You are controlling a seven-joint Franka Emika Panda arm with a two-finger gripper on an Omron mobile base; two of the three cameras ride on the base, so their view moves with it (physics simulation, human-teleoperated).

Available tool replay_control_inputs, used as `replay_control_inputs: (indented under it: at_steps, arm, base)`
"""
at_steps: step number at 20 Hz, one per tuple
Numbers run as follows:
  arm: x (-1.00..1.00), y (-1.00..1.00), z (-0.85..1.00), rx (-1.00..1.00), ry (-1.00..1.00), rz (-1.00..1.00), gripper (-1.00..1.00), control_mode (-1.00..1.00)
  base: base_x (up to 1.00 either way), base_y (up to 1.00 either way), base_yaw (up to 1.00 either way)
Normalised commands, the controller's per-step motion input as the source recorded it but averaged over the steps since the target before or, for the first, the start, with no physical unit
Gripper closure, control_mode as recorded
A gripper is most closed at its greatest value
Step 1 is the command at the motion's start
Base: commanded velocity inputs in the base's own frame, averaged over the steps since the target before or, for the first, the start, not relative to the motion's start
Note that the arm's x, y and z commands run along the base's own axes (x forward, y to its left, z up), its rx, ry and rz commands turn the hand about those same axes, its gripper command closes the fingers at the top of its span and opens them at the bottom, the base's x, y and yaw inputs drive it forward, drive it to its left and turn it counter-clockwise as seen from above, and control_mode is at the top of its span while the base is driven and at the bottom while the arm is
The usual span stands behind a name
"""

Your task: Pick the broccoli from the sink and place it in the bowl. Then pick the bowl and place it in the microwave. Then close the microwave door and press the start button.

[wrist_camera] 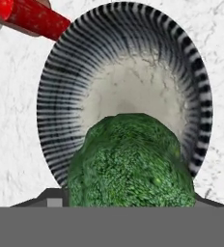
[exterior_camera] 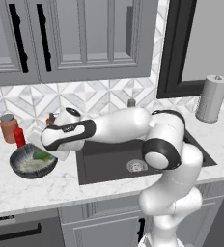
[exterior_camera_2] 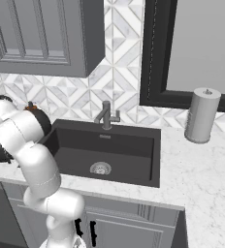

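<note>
**Q:** So where's the bumpy bright-green broccoli (wrist_camera: 131,161) right now?

**Me:** Held just above the wide round blue-grey streaked bowl (exterior_camera: 21,169) on the white marble counter (exterior_camera: 46,188) near its front edge, left of the dark-grey rectangular sink (exterior_camera_2: 134,145).

**Q:** And the gripper?

**Me:** My two-finger gripper (exterior_camera: 53,153) hangs over the bowl; it's gripping the broccoli. A red jar (exterior_camera: 19,137) is just behind.

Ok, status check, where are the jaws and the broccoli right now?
Gripper over the bowl, shut on the broccoli. Broccoli above the bowl's pale inside, not yet dropped. Red jar beside the rim, not in the way.
</note>
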Motion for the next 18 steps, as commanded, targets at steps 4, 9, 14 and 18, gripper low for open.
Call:
replay_control_inputs:
  at_steps: [4,9,14,18]
  arm:
    - [0.2,0.11,-0.28,0.0,0.03,0.0,1.0,-1.0]
    - [0.28,0.14,-0.2,0.0,0.05,0.0,1.0,-1.0]
    - [0.33,0.18,-0.19,-0.01,0.05,0.0,1.0,-1.0]
    - [0.46,0.18,-0.14,-0.01,0.06,0.0,1.0,-1.0]
  base:
    - [0.0,0.0,0.0]
    - [0.0,0.0,0.0]
    - [0.0,0.0,0.0]
    - [0.0,0.0,0.0]
